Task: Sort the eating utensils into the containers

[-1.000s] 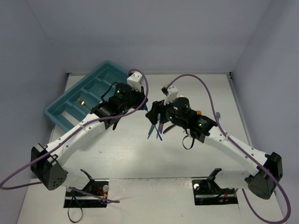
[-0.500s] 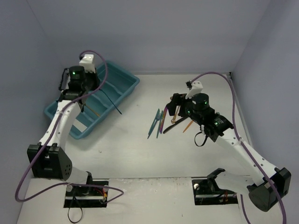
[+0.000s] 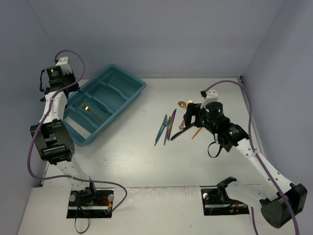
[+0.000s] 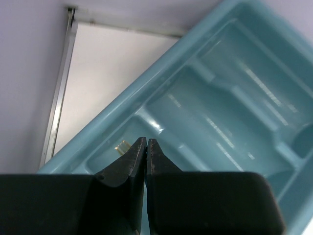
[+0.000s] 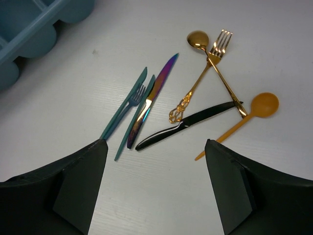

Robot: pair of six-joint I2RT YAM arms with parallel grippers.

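Fingers (image 4: 122, 171) on our left gripper (image 4: 146, 142) are pressed together, gripping a blue utensil, near the teal tray (image 4: 161, 73). We see one gold utensil (image 3: 90, 110) in a long compartment. Right gripper (image 5: 155, 143) fingers (image 5: 78, 191) are spread wide, empty, above the table (image 5: 161, 200). Loose there: teal fork (image 5: 126, 108), iridescent knife (image 5: 155, 95), black knife (image 5: 188, 125), crossed gold spoon (image 5: 198, 39) and gold fork (image 5: 222, 41), orange spoon (image 5: 264, 105).

Loose utensils (image 5: 195, 119) lie clustered, apart from the teal tray (image 3: 128, 73).
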